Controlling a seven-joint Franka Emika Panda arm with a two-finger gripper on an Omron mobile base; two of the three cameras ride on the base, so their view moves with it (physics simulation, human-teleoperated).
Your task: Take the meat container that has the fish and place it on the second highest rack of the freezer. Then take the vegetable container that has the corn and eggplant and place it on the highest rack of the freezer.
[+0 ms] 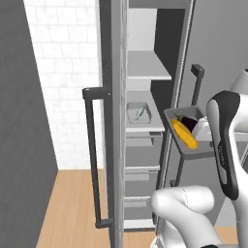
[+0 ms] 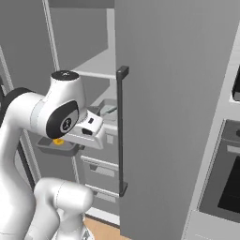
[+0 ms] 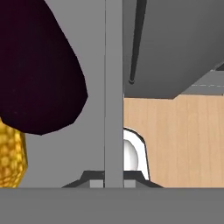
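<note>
I have the gripper (image 3: 113, 181) pinched shut on the near wall of the veg tray (image 1: 170, 116); in the hand view that wall runs straight up between the tips as a thin grey strip. Just past it, inside the tray, the eggplant (image 3: 37, 70) bulks dark purple beside the corn (image 3: 12, 155), the two touching. From the left base view the tray hangs in the air outside the freezer (image 1: 145, 34), just beside the edge of its open compartment, with the cob (image 1: 185, 134) and eggplant lying along it and the hand gripping from the right. It looks roughly level with the shelf that carries the fish tray (image 1: 138, 112).

That clear tray with the fish (image 1: 140, 112) already sits on the second rack (image 1: 138, 129), so I take the first half as done. I am in the second half: carrying the veg tray towards the top rack (image 1: 145, 65).

Next, as I judge it, I must raise the tray well above where it is now, clearing the top rack's front lip, then push it inwards and left over the board before lowering and letting go. The open door (image 1: 112, 121) stands close on the left and the door (image 2: 178, 117) close on the right, so the opening is narrow. I'd keep the tray flat so nothing rolls out.
</note>
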